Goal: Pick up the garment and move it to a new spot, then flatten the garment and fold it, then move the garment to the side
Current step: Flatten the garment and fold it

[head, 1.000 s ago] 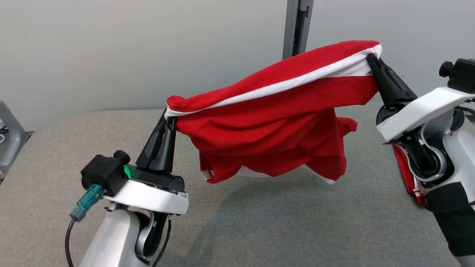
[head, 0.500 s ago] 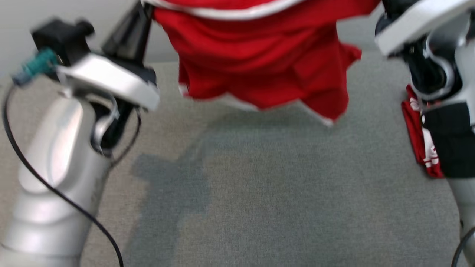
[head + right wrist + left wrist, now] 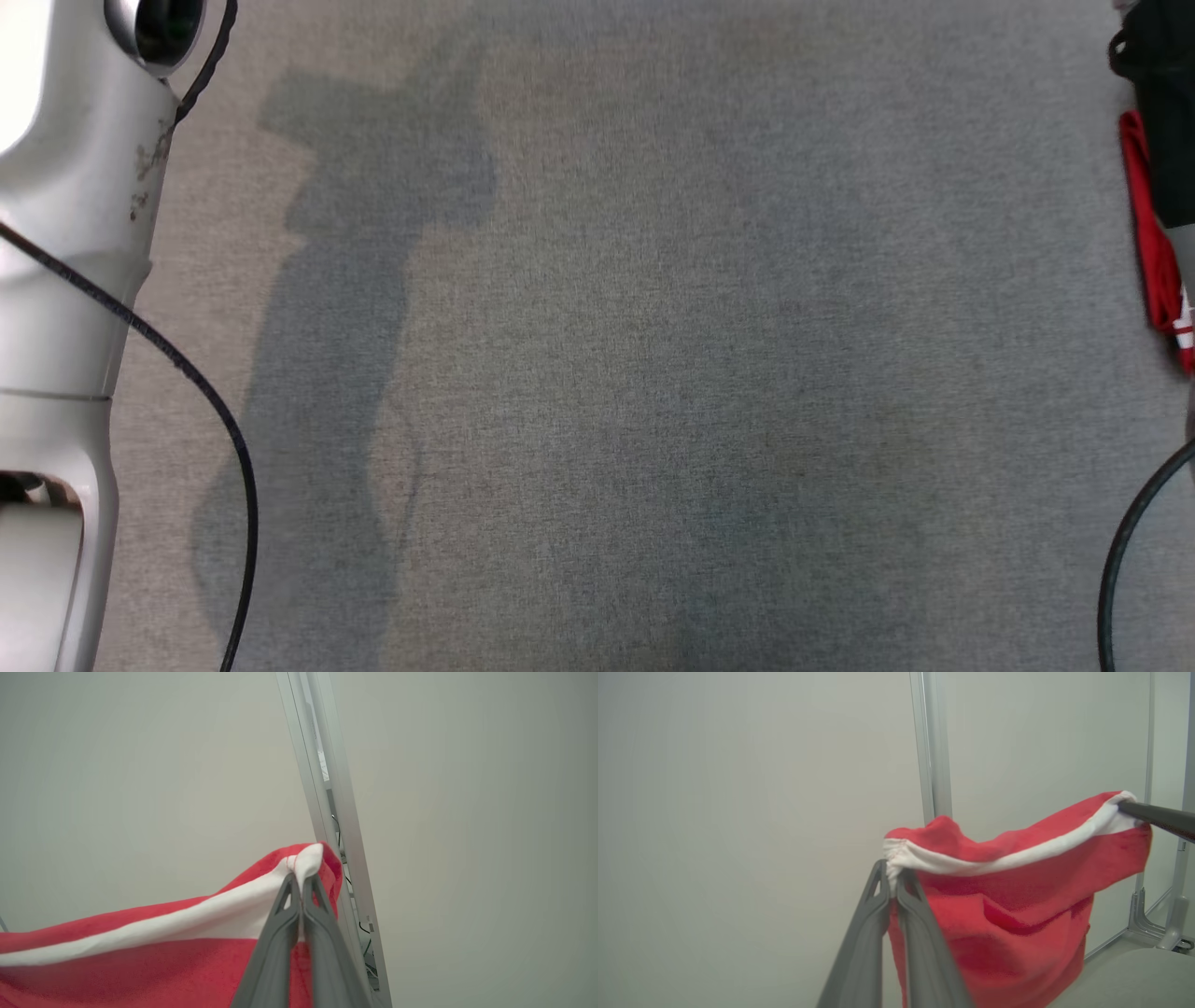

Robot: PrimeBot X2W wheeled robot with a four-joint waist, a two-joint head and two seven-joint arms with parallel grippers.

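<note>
Table [image 3: 653, 373] cloth is lying grey beneath the arms. Red garment [image 3: 1017, 896] is hanging airborne above it, white band [image 3: 163, 933] stretching between both claws. Pickup looks done; placing, flattening, folding and moving aside are remaining. Left gripper [image 3: 892, 877] and right gripper [image 3: 299, 882] are each pinching tight on one band end.

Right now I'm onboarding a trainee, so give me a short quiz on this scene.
1. True or false: the left gripper is shut on the garment.
2. The garment is: A lying flat; B strung between both grippers; C hanging from one gripper.
3. What colour is the band that the right gripper pinches?
Key: 1 true; 2 B; 3 white.
</note>
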